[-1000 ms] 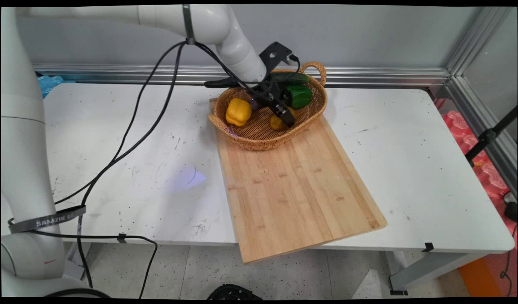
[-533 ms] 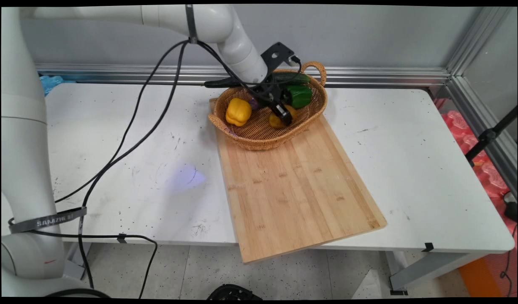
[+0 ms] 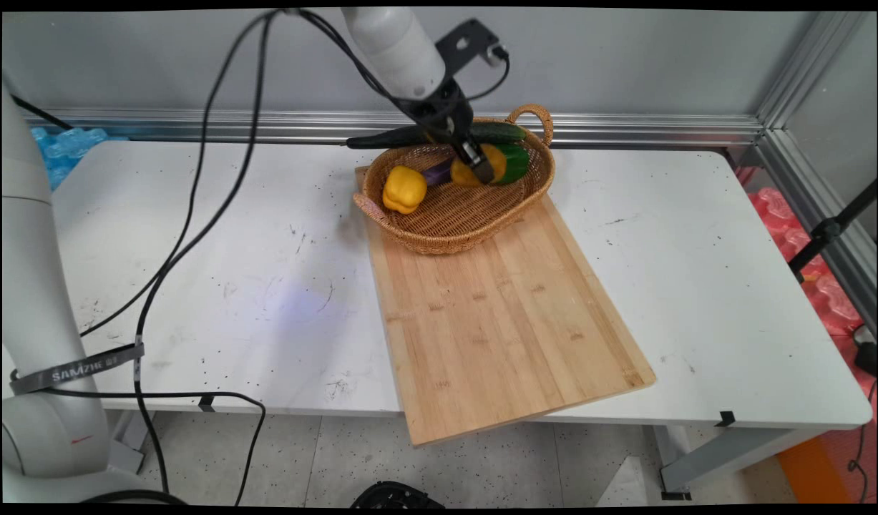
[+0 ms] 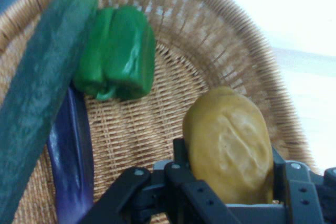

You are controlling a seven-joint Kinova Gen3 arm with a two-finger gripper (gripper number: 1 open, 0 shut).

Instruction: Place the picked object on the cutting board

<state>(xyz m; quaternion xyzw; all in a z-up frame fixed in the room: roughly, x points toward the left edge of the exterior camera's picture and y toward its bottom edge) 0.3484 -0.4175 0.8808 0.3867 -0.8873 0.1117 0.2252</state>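
My gripper (image 3: pixel 479 166) (image 4: pixel 229 161) is shut on a yellow-brown potato (image 3: pixel 493 163) (image 4: pixel 229 142) and holds it in the air above the wicker basket (image 3: pixel 439 229) (image 4: pixel 231 51). Below it in the basket lie a green bell pepper (image 3: pixel 519 159) (image 4: pixel 116 51), a dark green cucumber (image 3: pixel 506 132) (image 4: pixel 39 93), a purple eggplant (image 3: pixel 437 172) (image 4: pixel 71 166) and a yellow bell pepper (image 3: pixel 403 189). The basket rests on the far end of a wooden cutting board (image 3: pixel 503 315).
The cutting board runs from the basket to the table's near edge and overhangs it a little. The white table (image 3: pixel 696 272) ends at a wall with a metal rail (image 3: pixel 660 129) behind the basket. Black cables (image 3: pixel 195 214) hang from the arm on the left.
The gripper has risen out of the basket with the potato in it. The arm has swung upward; the other vegetables have stayed in place.
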